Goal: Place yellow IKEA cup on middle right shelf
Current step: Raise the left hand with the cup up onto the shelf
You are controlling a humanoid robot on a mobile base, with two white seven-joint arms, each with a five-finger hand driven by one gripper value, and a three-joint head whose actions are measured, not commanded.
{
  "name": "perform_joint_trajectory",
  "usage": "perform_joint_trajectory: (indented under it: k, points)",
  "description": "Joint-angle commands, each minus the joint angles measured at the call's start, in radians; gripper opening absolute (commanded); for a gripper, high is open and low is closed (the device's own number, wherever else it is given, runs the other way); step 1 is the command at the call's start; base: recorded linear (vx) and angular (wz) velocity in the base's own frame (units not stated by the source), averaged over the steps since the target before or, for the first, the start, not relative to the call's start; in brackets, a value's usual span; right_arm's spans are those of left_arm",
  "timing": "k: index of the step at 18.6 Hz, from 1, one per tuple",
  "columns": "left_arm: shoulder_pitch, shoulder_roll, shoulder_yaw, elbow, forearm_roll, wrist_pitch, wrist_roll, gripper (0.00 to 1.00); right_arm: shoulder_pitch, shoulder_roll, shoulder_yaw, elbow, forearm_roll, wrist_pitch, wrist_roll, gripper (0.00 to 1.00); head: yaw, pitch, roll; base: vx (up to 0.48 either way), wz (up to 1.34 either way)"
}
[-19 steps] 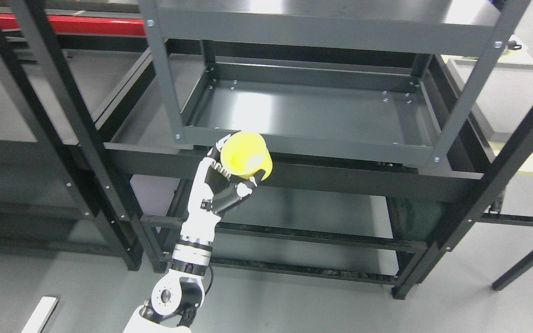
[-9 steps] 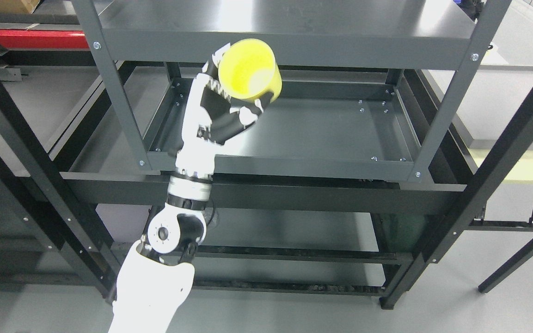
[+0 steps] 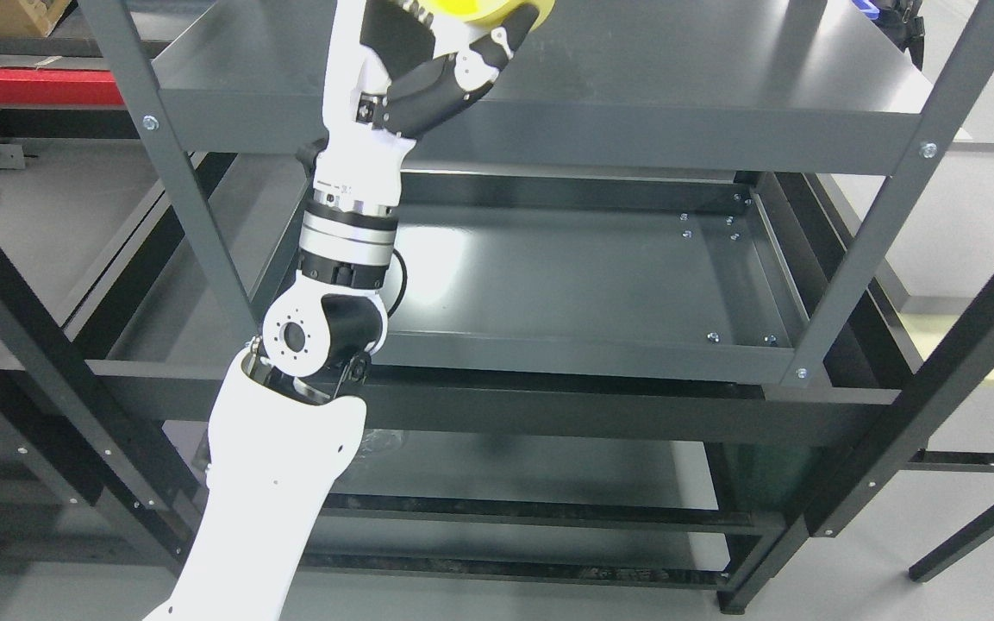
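Left hand clenched around yellow cup, mostly cut off by picture's top edge. Raised above front edge of upper grey shelf.

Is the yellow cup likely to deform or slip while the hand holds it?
The yellow cup looks like smooth rigid plastic, so it probably keeps its shape. The left hand grips it, mostly out of frame, so slipping cannot be judged.

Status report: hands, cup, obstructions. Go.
Left hand shut on cup, at the frame's top edge. Right hand not in view. Cup not yet on a shelf; shelf bare, nothing blocking.
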Motion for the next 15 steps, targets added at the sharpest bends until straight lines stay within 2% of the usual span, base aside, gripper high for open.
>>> perform_joint_trajectory:
  k: [1,5,7,10,15]
  points:
    - [-0.073,0.017,-0.066,-0.018,0.005,0.036,0.04,0.02,0.011,-0.017,0.017,0.0,-0.025,0.001,-0.215,0.99,0.0,0.0,0.0,0.148,0.0]
    - [-0.118,0.017,-0.063,0.014,0.019,0.115,0.152,0.01,0.011,-0.017,0.017,0.0,-0.025,0.001,-0.215,0.99,0.0,0.0,0.0,0.099,-0.01]
    - [-0.124,0.017,-0.065,0.017,0.033,0.147,0.167,0.01,0.011,-0.017,0.017,0.0,-0.025,0.001,-0.215,0.99,0.0,0.0,0.0,0.103,0.0]
    - [-0.145,0.017,-0.069,0.032,0.105,0.253,0.234,0.01,0.011,-0.017,0.017,0.0,-0.025,0.001,-0.215,0.99,0.0,0.0,0.0,0.081,0.01]
    - [-0.262,0.017,-0.1,0.199,0.203,0.359,0.261,0.01,0.011,-0.017,0.017,0.0,-0.025,0.001,-0.215,0.99,0.0,0.0,0.0,0.05,0.0]
